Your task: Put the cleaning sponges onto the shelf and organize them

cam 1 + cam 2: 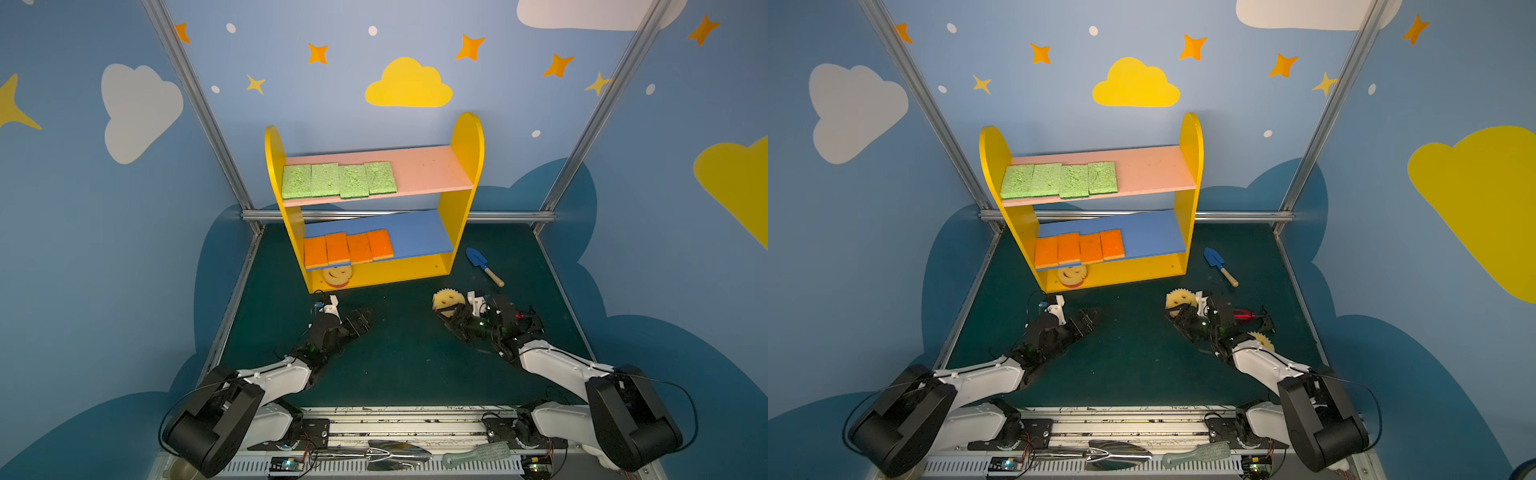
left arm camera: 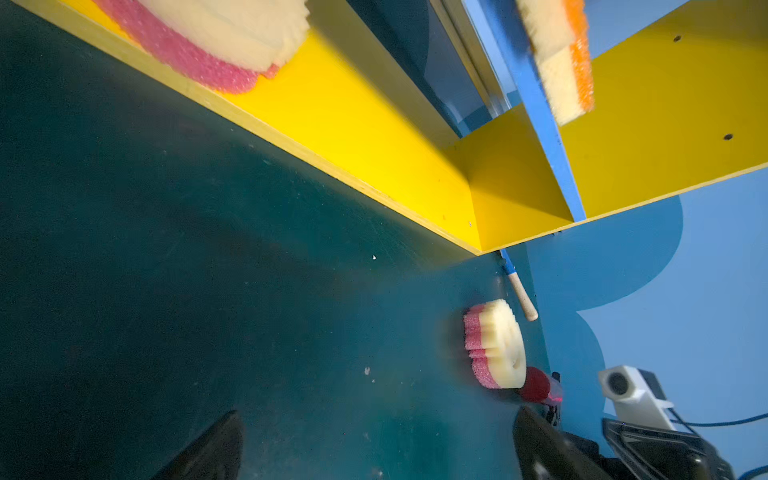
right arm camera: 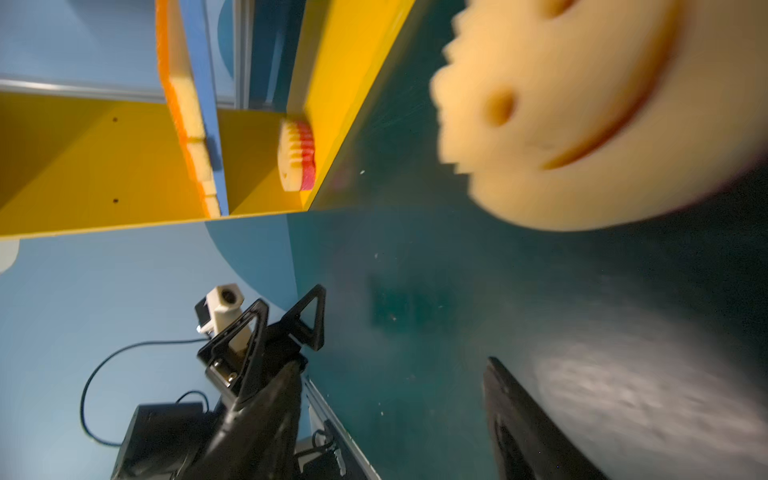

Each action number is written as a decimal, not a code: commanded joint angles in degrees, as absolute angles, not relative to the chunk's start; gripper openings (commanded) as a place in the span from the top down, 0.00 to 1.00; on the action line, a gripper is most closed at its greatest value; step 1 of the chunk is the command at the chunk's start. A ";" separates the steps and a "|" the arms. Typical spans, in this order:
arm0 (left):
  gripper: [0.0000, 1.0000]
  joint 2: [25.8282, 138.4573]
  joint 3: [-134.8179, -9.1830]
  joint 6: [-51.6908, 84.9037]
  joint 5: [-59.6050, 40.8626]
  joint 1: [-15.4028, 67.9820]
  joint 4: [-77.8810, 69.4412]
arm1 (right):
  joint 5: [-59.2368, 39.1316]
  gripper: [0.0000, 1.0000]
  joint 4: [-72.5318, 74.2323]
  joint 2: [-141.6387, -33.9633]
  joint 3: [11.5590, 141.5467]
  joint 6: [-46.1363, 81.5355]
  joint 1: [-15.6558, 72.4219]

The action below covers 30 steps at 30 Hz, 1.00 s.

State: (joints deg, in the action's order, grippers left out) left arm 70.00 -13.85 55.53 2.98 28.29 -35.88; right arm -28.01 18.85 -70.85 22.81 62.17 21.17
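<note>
Now, left fingers apart, empty; right fingers apart beside a smiley sponge.

Your shelf holds 4 green sponges on the pink board, 4 orange sponges on the blue board and 1 smiley sponge at its 7 o'clock corner, with a second smiley sponge at 3 o'clock from the first.
</note>
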 commanded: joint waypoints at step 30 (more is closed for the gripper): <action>0.01 60.29 -8.44 53.31 6.76 20.57 -24.32 | -32.83 0.52 33.23 -88.27 22.14 62.44 6.93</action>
State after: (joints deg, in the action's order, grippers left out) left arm 59.64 -8.80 54.17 7.57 20.95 -23.18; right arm -33.52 30.76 -86.35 20.69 61.91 7.20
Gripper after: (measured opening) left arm 0.995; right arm 0.491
